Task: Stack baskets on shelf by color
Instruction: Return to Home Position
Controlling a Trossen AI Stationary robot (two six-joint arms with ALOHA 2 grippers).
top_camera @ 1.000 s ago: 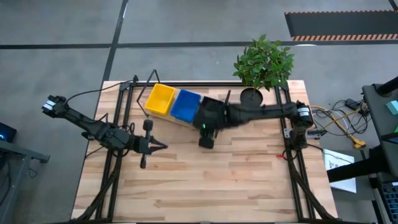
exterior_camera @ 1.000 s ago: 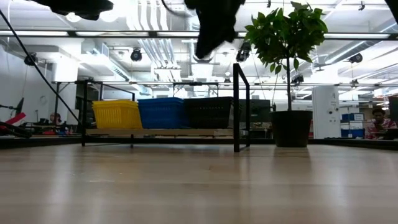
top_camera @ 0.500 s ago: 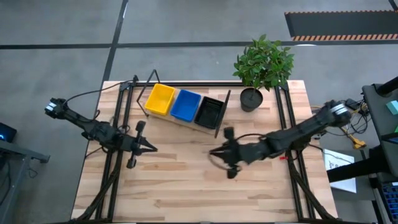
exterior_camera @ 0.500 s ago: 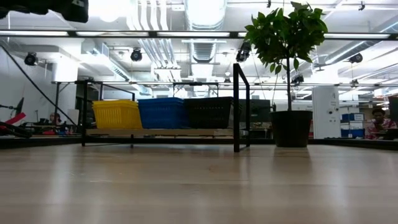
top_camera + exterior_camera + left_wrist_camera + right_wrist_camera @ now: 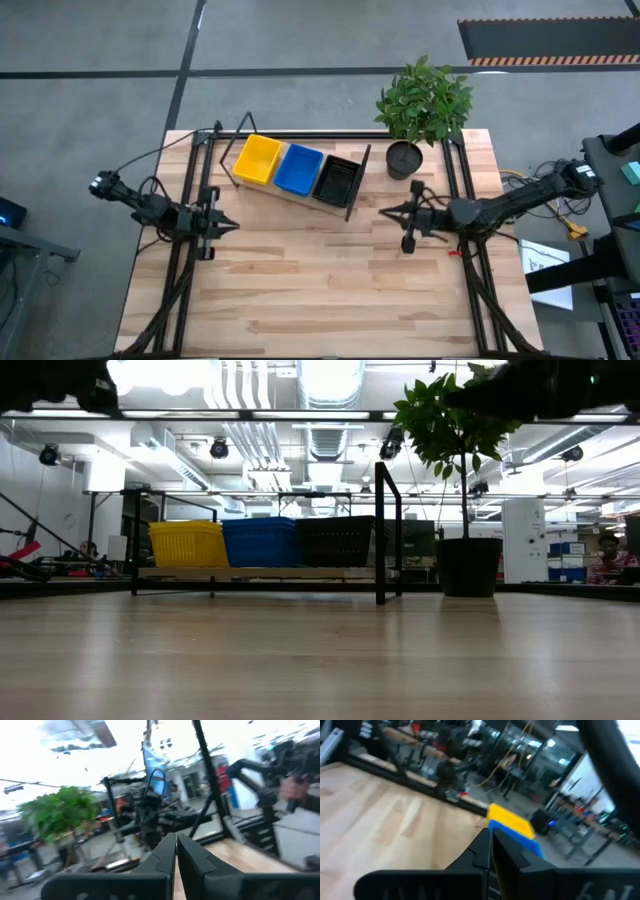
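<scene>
The baskets stand side by side on the shelf (image 5: 352, 185) at the table's far middle, their bottoms on the light-wood board (image 5: 260, 573): yellow (image 5: 257, 160), blue (image 5: 298, 170) and black (image 5: 337, 181). The low view shows the same row: yellow (image 5: 187, 544), blue (image 5: 260, 541), black (image 5: 335, 540). My left gripper (image 5: 233, 226) hovers shut near the table's left edge, nothing between its fingers (image 5: 176, 845). My right gripper (image 5: 385, 212) hovers shut to the right of the shelf, pointing toward the table's left; its wrist view (image 5: 489, 840) looks at the yellow basket (image 5: 507, 824).
A potted plant (image 5: 424, 100) in a black pot (image 5: 470, 567) stands at the far right, close to the shelf's right end frame (image 5: 388, 530). Black frame rails (image 5: 190, 200) run along both side edges. The table's near half is bare wood (image 5: 320, 290).
My right gripper has drawn back from the black basket on the shelf, swung toward the table's near side, then toward the right edge, turned level and shut. The black basket stays on the shelf beside the blue one. My left gripper has drifted toward the left edge.
</scene>
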